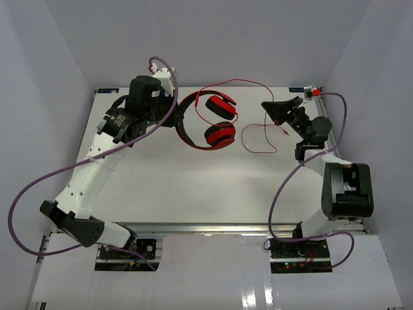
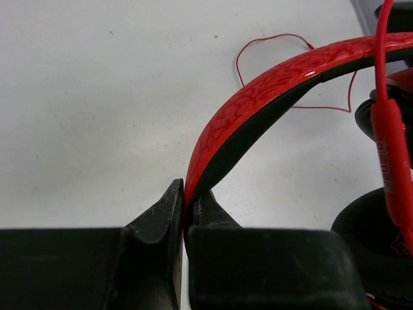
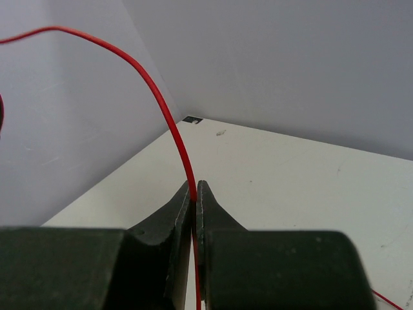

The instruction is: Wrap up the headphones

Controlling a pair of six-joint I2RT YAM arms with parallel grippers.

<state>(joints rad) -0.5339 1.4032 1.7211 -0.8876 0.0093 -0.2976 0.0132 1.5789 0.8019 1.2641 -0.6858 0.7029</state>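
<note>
The red headphones (image 1: 213, 123) hang above the back middle of the table, two round red cups with black pads facing right. My left gripper (image 1: 173, 120) is shut on the black-lined headband (image 2: 258, 103), which arches up and right out of the jaws in the left wrist view. The thin red cable (image 1: 239, 81) arcs from the headphones over to my right gripper (image 1: 276, 111), which is shut on it. In the right wrist view the cable (image 3: 164, 110) rises from between the closed fingertips (image 3: 184, 197). A slack loop of cable (image 1: 258, 139) lies on the table.
White walls close in the table on the left, back and right. A purple robot cable (image 1: 64, 171) loops off the left arm, another (image 1: 284, 187) off the right arm. A small red and white fixture (image 1: 314, 92) sits on the right arm.
</note>
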